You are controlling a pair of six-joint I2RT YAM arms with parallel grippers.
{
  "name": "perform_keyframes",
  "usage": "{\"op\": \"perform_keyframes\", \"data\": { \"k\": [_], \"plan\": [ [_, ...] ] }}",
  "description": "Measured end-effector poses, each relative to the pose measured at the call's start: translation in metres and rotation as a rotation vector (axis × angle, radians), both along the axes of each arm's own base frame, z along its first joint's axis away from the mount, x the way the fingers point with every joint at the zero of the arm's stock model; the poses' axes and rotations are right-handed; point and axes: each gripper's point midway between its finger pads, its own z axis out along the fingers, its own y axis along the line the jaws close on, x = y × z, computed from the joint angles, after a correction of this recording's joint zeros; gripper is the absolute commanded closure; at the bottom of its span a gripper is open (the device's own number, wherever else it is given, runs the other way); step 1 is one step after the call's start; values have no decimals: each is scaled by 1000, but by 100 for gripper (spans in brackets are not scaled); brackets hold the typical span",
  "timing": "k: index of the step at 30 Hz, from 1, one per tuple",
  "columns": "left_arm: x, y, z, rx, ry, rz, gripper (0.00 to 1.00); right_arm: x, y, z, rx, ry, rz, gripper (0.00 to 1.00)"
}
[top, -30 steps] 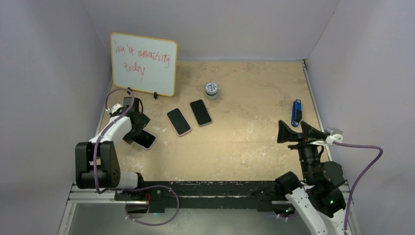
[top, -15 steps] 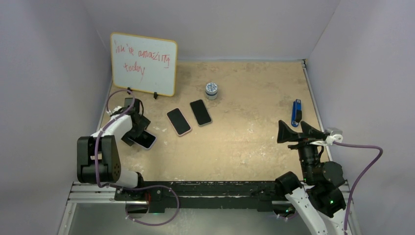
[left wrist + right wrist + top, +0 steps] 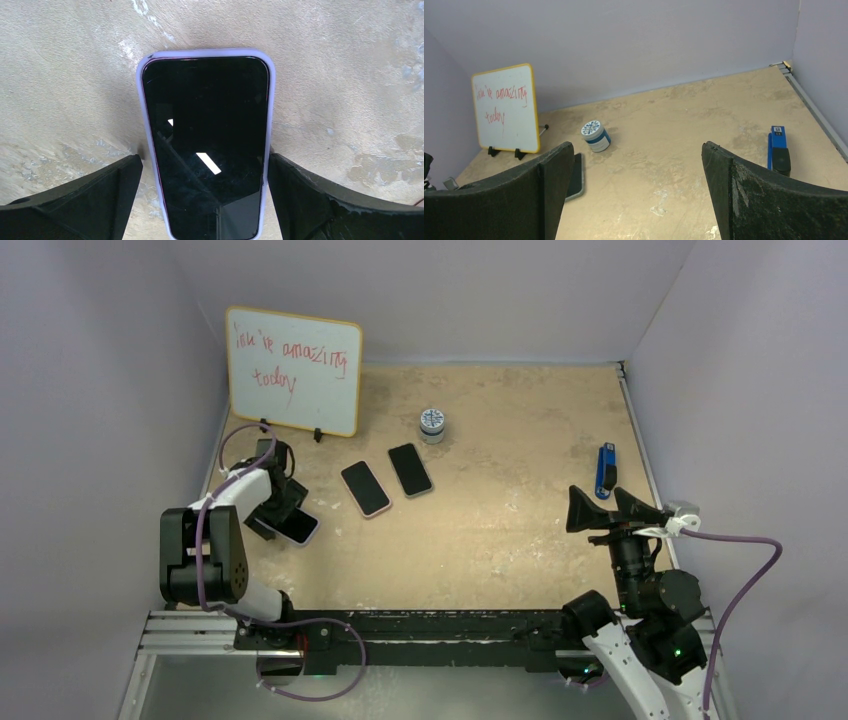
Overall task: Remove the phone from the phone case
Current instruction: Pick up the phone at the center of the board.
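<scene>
Fingers (image 3: 100, 195) of left gripper (image 3: 204, 167) spread, straddling cased phone (image 3: 205, 145) flat in front of whiteboard (image 3: 292, 370) | lavender case (image 3: 205, 52) likely soft, glass slippery: peel at a corner | right gripper (image 3: 638, 160) spread, empty, far right of whiteboard

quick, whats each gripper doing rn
left gripper: open, one finger on each side of the cased phone, not clamped on it
right gripper: open, holding nothing
</scene>
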Motion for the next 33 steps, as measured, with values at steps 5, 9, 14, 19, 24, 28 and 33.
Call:
{"op": "perform_keyframes", "data": {
  "k": [5,9,14,19,24,28,33],
  "plan": [
    [-2,0,0,1,2,2,0,0,0,0,0,0,1,1],
    [-3,0,-2,0,-22,4,3,0,1,0,0,0,5,1],
    [-2,0,-3,-5,-42,5,9,0,3,0,-2,-1,15,1],
    [-6,0,-3,-5,-70,3,32,-1,8,1,-3,-3,44,1],
    [-4,-3,0,-15,-134,-10,52,1,26,4,3,44,129,1],
    [-5,-5,1,-17,-173,-42,63,12,54,-7,-5,147,233,1],
    [-2,-10,5,-36,-256,-89,76,26,84,-45,-15,342,333,1]
  ]
}}
